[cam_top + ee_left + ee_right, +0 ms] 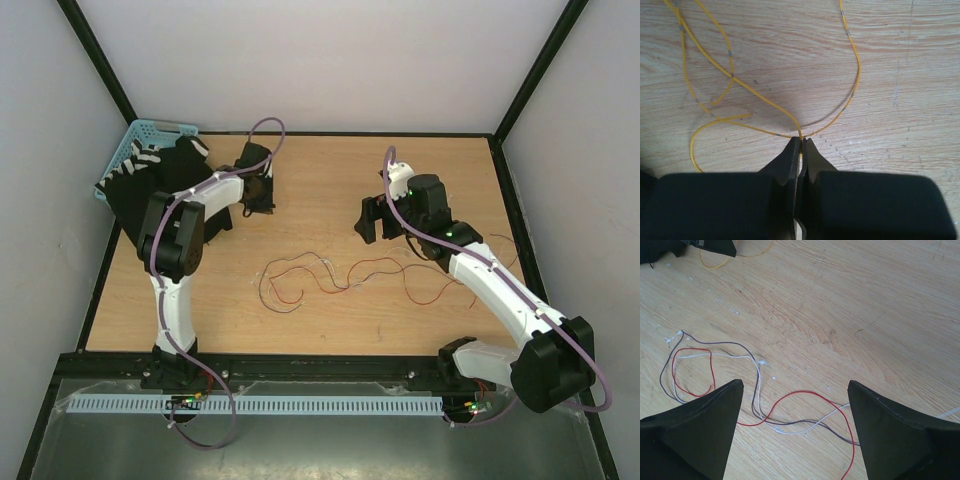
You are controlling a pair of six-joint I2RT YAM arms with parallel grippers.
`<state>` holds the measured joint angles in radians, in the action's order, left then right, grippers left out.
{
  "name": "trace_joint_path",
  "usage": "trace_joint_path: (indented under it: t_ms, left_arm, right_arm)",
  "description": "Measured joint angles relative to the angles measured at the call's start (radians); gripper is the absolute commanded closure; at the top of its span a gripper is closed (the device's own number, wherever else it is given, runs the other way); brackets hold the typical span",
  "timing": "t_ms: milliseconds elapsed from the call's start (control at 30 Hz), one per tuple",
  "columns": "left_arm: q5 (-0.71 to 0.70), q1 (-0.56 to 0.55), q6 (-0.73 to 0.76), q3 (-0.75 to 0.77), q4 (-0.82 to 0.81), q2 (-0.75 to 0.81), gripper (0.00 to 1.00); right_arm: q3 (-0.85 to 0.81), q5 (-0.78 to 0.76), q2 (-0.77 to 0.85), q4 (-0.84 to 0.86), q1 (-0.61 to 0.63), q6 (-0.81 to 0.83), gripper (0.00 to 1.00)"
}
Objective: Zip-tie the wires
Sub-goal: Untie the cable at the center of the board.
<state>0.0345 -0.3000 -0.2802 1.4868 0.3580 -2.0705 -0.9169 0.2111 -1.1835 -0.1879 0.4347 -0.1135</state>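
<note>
The wires (330, 275) lie in a loose curly tangle on the wooden table between the two arms. In the right wrist view a red strand (805, 392), a whitish one (757, 372) and a dark one (705, 343) cross on the wood below my right gripper (795, 384), which hangs open above them, touching none. That gripper (378, 222) sits at the table's right middle. My left gripper (801, 141) is down at the table's far left (262, 195), shut on a thin yellow wire (733, 76) that loops away over the wood.
A blue basket (150, 130) with black and white items stands at the far left corner, with dark material (135, 195) beside it. A white slotted strip (300, 405) runs along the front below the table edge. Black frame posts and white walls enclose the table.
</note>
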Motion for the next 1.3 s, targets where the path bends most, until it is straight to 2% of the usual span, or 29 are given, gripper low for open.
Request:
trace_joint_path:
  t_ms: [233, 400, 500, 633, 767, 900, 1133, 1300]
  left_arm:
    - [0.002, 0.000, 0.015, 0.000, 0.015, 0.034, 1.00]
    - [0.045, 0.000, 0.042, 0.010, 0.033, 0.249, 1.00]
    - [0.097, 0.000, 0.047, 0.100, 0.031, 0.385, 1.00]
    - [0.194, 0.000, 0.035, 0.301, -0.010, 0.476, 1.00]
    - [0.297, 0.000, 0.002, 0.483, -0.039, 0.473, 1.00]
    - [0.395, -0.002, -0.043, 0.592, -0.041, 0.428, 1.00]
    - [0.490, -0.006, -0.094, 0.621, -0.020, 0.372, 1.00]
    - [0.515, -0.010, -0.111, 0.622, -0.014, 0.369, 1.00]
  right_arm:
    - [0.000, -0.005, 0.000, 0.001, 0.000, 0.000, 0.04]
    - [0.001, 0.030, 0.001, 0.019, 0.000, -0.019, 0.02]
    - [0.026, 0.083, 0.014, 0.097, 0.000, -0.066, 0.01]
    - [0.100, 0.164, 0.029, 0.316, 0.000, -0.185, 0.01]
    - [0.126, 0.199, 0.003, 0.492, 0.000, -0.267, 0.01]
    - [0.111, 0.206, -0.031, 0.612, 0.000, -0.293, 0.01]
    - [0.036, 0.210, -0.064, 0.743, 0.000, -0.298, 0.01]
    - [-0.082, 0.208, -0.135, 0.795, 0.000, -0.269, 0.01]
